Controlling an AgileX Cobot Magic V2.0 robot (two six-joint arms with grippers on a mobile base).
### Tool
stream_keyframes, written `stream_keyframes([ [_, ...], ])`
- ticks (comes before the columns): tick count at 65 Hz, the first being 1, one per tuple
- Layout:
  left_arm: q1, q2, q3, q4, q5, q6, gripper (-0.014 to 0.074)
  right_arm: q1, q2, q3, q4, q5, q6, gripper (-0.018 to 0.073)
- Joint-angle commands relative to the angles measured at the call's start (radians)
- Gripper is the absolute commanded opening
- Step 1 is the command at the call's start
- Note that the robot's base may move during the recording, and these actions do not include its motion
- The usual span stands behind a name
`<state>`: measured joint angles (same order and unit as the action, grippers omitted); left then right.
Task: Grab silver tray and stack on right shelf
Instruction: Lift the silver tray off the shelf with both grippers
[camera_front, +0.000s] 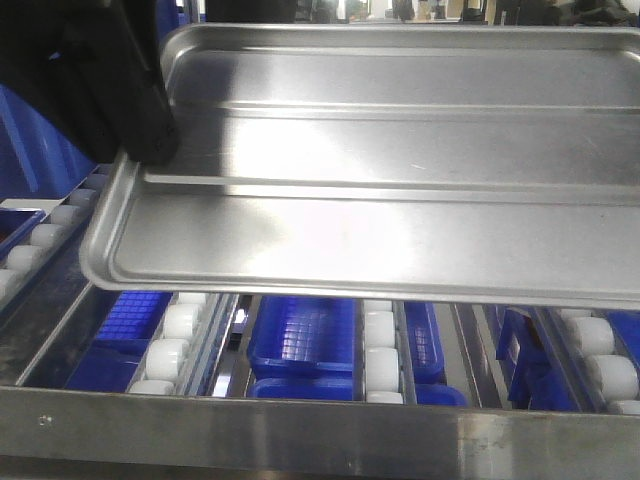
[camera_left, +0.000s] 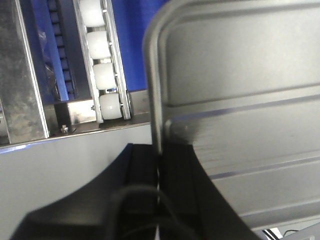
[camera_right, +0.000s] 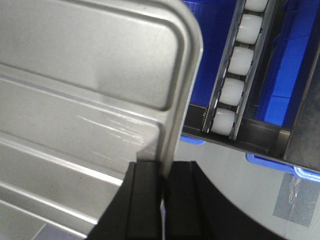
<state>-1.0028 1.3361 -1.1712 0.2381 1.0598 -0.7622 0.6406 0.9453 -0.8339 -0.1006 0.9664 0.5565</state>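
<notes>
Shiny silver rectangular metal tray (camera_right: 85, 100): fills the left and centre of the frame, rounded corner at upper centre, raised rim, parallel ridges across its base, light scratches near the rim. Black right end effector (camera_right: 164, 171): bottom centre, both fingers (camera_right: 144, 180) clamped on the tray's rim, one on each side. Steel-framed roller rack shelf (camera_right: 260, 131): upper right, one track of white rollers (camera_right: 232, 90) running diagonally down to its front rail. Blue plastic bins (camera_right: 280, 100) show behind the rack. Grey floor (camera_right: 235, 190): lower right, bearing a patch of clear tape (camera_right: 295, 196).
</notes>
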Motion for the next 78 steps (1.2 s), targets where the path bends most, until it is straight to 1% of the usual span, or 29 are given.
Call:
stream_keyframes([
  [1,-0.008,-0.032,-0.03,0.05,0.042,0.025,-0.0093,0.0,-0.014,-0.027,-0.054,-0.036,-0.029,0.0057],
  [78,-0.008,-0.032,-0.03,0.05,0.042,0.025,-0.0093,0.0,-0.014,-0.027,-0.054,-0.037,-0.029,0.0057],
])
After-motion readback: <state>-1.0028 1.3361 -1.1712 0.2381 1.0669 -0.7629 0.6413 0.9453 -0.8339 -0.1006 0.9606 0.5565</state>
